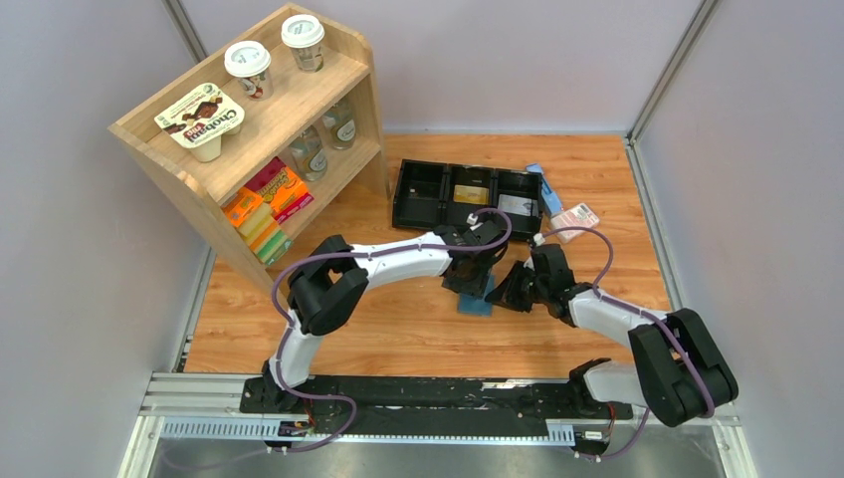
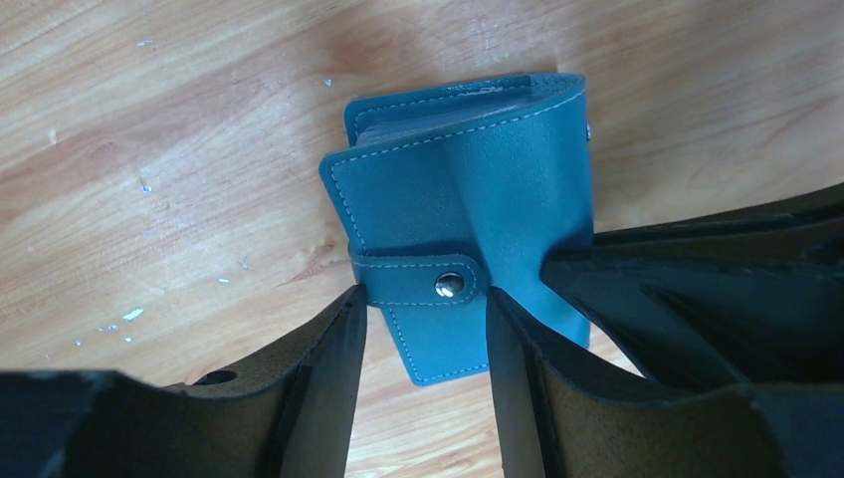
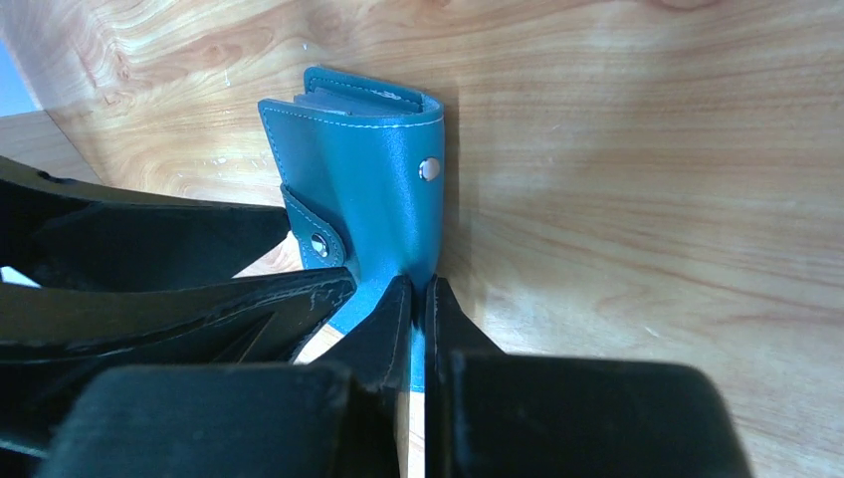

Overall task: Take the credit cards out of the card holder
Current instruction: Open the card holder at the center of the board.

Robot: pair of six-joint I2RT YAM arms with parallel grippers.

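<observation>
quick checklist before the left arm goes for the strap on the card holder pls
1. Right gripper clamped on card holder edge: ok.
2. Left gripper fingers either side of strap: ok.
3. Left gripper closed on strap: not ok, jaws apart.
4. Snap undone: not ok, fastened.
5. Cards exposed: not ok, card holder folded shut.

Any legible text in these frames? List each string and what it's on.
"Chobani": lid of the yogurt pack on top of the shelf.
Too small or blurred to read: print on the lidded cups, the bottles, the coloured boxes, the pink-white packet.
No text: the card holder, in either wrist view.
</observation>
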